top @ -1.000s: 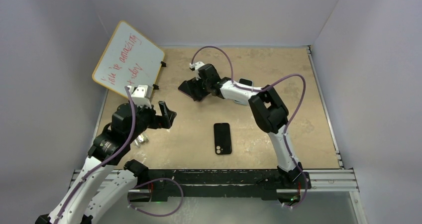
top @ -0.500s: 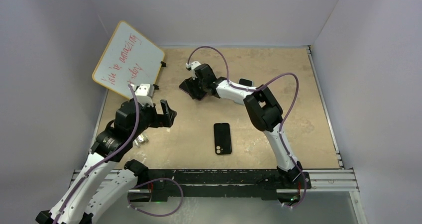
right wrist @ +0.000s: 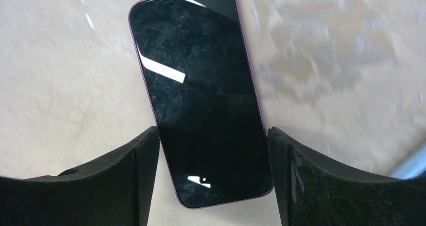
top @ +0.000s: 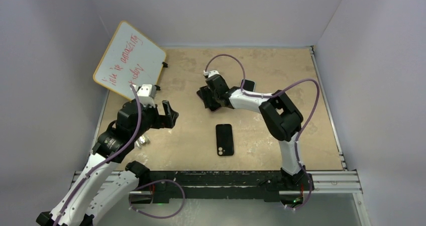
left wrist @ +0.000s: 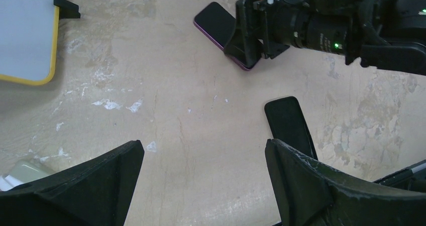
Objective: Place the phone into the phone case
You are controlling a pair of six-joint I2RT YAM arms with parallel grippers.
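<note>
The phone (right wrist: pixel 201 95), black screen up with a purple rim, lies flat on the tan table. My right gripper (right wrist: pixel 213 133) has a finger on each long side of its near end and is closed on it. In the left wrist view the phone (left wrist: pixel 216 21) sticks out to the left of the right gripper (left wrist: pixel 248 40). From above the right gripper (top: pixel 207 96) covers most of it. The black phone case (top: pixel 224 139) lies camera-cutout up at the table's near middle, also seen in the left wrist view (left wrist: pixel 289 123). My left gripper (top: pixel 168 114) hovers open and empty left of the case.
A whiteboard (top: pixel 129 60) with red writing leans at the back left. A small pale object (top: pixel 142 141) lies by the left arm. A small dark object (top: pixel 247 83) sits behind the right arm. Grey walls enclose the table.
My right gripper has moved right and toward the near side, and the phone has slid along with it. The left arm and the case have barely moved.
</note>
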